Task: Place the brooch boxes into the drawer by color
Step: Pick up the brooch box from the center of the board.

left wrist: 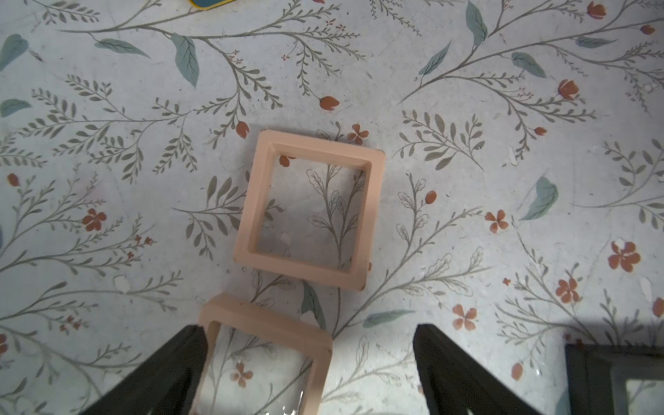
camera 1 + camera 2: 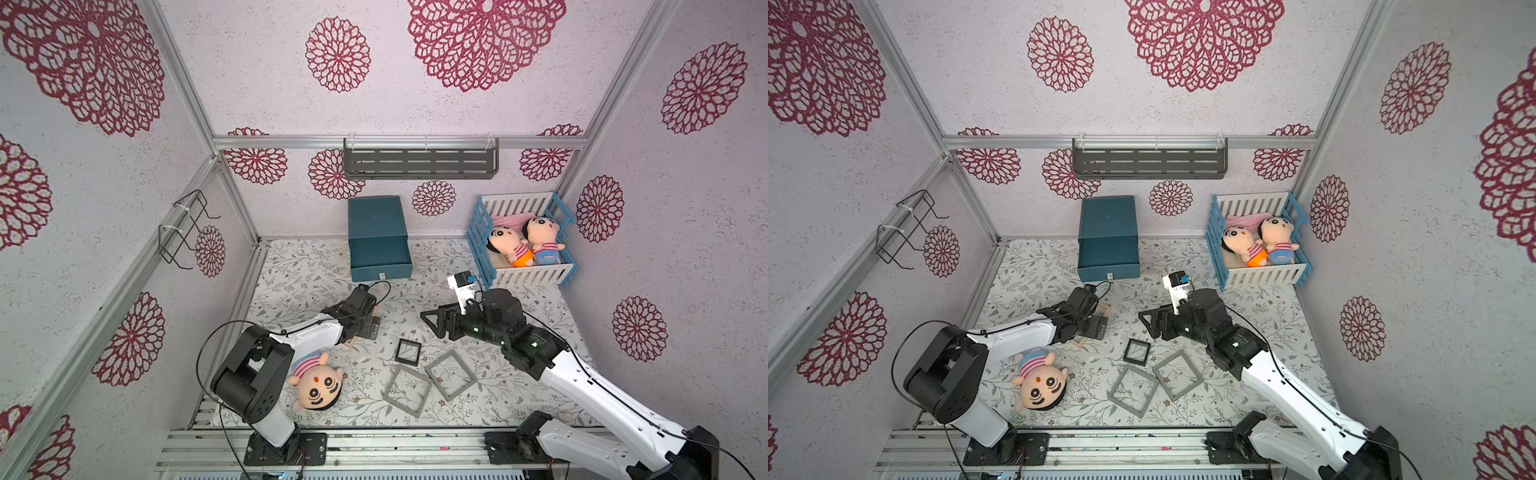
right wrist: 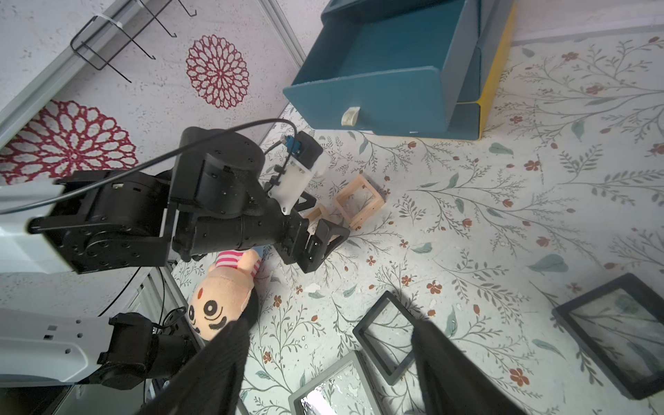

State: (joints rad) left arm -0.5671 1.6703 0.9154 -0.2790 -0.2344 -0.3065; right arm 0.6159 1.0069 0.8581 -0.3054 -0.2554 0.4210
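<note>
Top views, drawer: You are looking at the teal drawer cabinet (image 2: 376, 216) at upper centre, with the open drawer (image 2: 380, 255) pulled out toward the arms.
Top views, boxes: One grey box (image 2: 407, 390) and the other grey box (image 2: 451, 375) are lying side by side at lower centre of the worktop (image 2: 299, 266). A black box (image 2: 408, 352) is lying just above them.
Top views, hands: Your left hand (image 2: 368, 328) is hanging low at centre left, hiding most of the beige pair. Your right hand (image 2: 430, 324) is pointing toward it from centre right.
Left wrist view: The fingers (image 1: 172, 370) are standing spread. The near beige box (image 1: 266, 359) is lying between them at the bottom edge, touching one finger and clear of the other, so they are pinching nothing. The far beige box (image 1: 309, 210) is lying flat at centre.
Right wrist view: Your right hand is spread and empty, hovering above black and grey boxes. A second black box (image 3: 618, 334) is lying at the right edge. The open drawer at the top is showing a bare floor.
Progress: You are only starting, since all six boxes are lying on the worktop and none is in the cabinet.
</note>
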